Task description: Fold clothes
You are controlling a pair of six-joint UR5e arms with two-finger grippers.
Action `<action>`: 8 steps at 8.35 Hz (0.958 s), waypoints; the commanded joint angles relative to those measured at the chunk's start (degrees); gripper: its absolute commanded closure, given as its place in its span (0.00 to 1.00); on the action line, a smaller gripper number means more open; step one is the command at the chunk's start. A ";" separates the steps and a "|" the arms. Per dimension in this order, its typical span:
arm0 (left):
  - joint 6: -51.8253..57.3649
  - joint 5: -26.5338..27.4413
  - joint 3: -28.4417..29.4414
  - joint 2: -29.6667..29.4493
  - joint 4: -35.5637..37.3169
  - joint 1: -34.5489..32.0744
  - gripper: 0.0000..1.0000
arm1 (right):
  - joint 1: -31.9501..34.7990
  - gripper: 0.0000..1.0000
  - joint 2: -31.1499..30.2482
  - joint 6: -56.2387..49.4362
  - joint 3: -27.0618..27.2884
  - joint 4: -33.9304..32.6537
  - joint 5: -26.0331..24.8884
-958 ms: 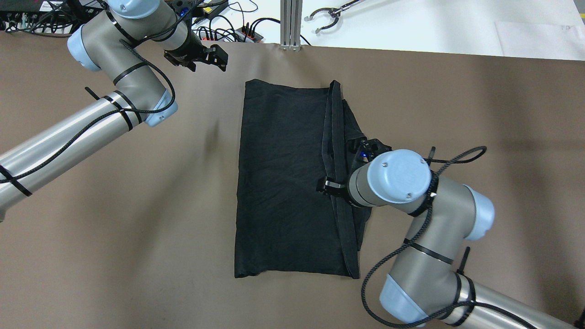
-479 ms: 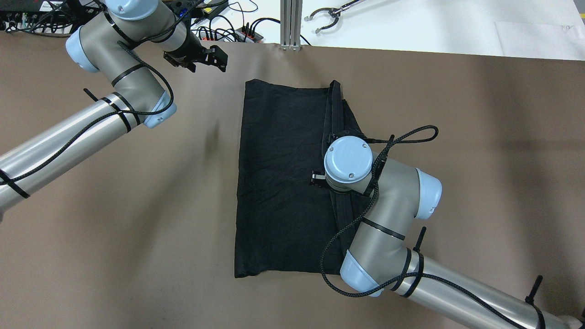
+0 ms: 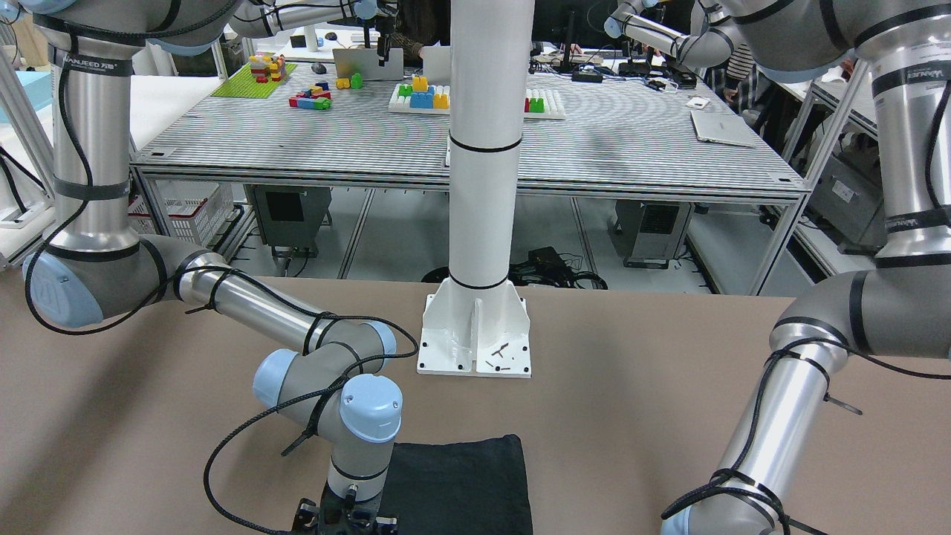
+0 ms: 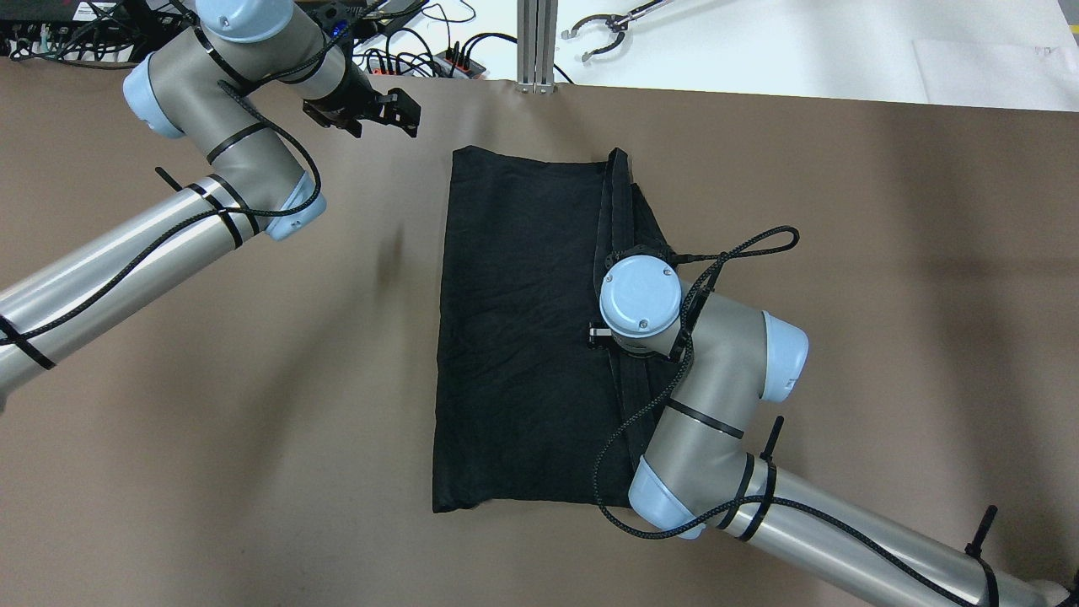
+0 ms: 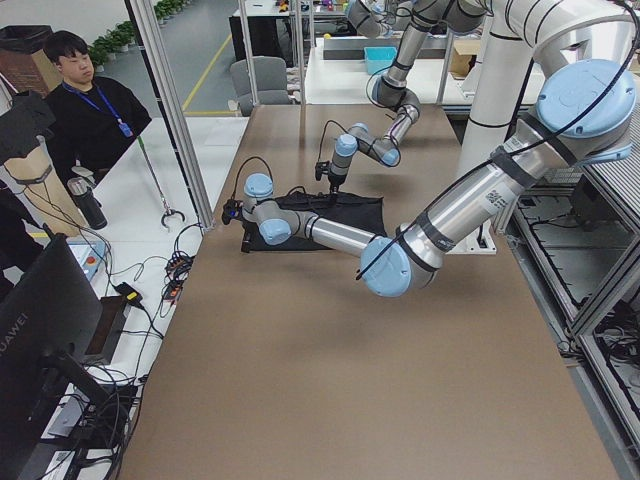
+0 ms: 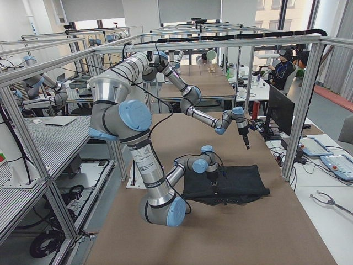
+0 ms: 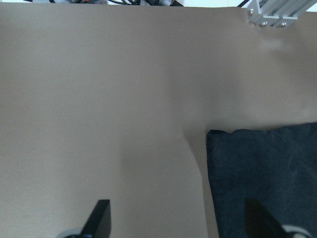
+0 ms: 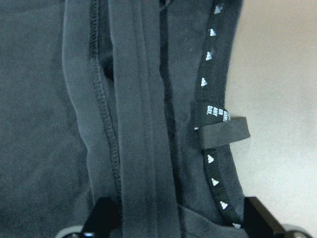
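Note:
The clothes are one black garment [image 4: 523, 337] lying folded into a tall rectangle mid-table, with layered hems along its right edge. It also shows in the front view [image 3: 461, 483] and the side views [image 5: 330, 212] [image 6: 231, 185]. My right gripper [image 8: 181, 223] hangs open just above those hems [image 8: 133, 99], beside a collar tape with small white marks [image 8: 212, 99]. From overhead its wrist [image 4: 641, 295] hides the fingers. My left gripper [image 4: 403, 114] is open over bare table, off the garment's far left corner [image 7: 218, 136].
A white pillar's base plate [image 3: 475, 349] is bolted to the brown table [image 4: 843, 253] on the robot's side. An aluminium post [image 4: 537, 42], cables [image 4: 421, 51] and a grabber tool [image 4: 607, 34] lie past the far edge. A person [image 5: 85, 100] sits there.
My right wrist has swung left and away from the robot, over the garment's right folded edge, and come down lower. The left arm has barely shifted. The garment lies as before.

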 commanded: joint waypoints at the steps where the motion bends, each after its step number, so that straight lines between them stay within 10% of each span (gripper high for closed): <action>1: 0.03 0.00 0.03 0.10 0.00 0.04 0.05 | 0.22 0.06 -0.10 -0.50 -0.31 -0.16 -0.33; 8: 0.12 0.09 0.03 0.18 0.00 0.04 0.05 | 4.27 0.06 -14.24 -14.03 10.67 0.54 0.46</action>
